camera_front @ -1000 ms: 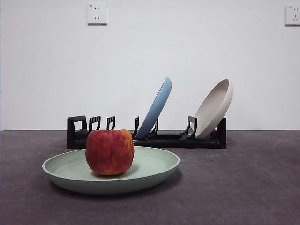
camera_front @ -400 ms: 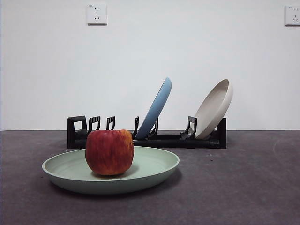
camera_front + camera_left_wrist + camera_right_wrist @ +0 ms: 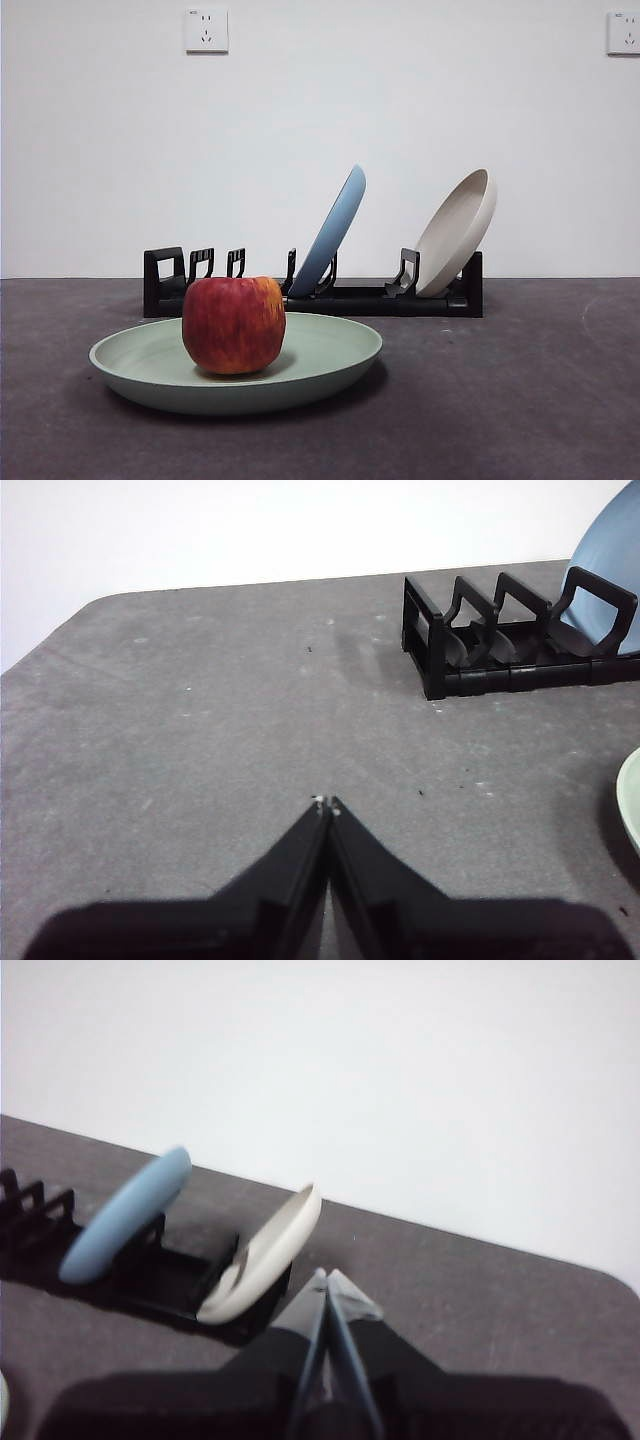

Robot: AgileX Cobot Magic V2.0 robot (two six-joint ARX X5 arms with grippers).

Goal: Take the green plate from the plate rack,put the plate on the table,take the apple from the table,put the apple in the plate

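In the front view neither arm appears. The apple (image 3: pixel 234 324) hides part of the green plate (image 3: pixel 330 352) floor and overlaps the lower left of the plate rack (image 3: pixel 380 298) behind. The left wrist view cuts off the green plate to a pale sliver at the picture edge; the right wrist view is blurred.

The green plate lies flat on the table (image 3: pixel 520 400), left of centre, rim upward. The apple sits upright inside it, near the plate's middle.

The plate rack runs left to right behind. Its left slots stand vacant; a blue plate (image 3: pixel 332 230) and a cream plate (image 3: pixel 458 232) lean rightward in it.

Left gripper (image 3: pixel 327 804): jaws closed together, holding nothing, over bare table. Right gripper (image 3: pixel 326 1280): jaws closed, holding nothing, near the cream plate.
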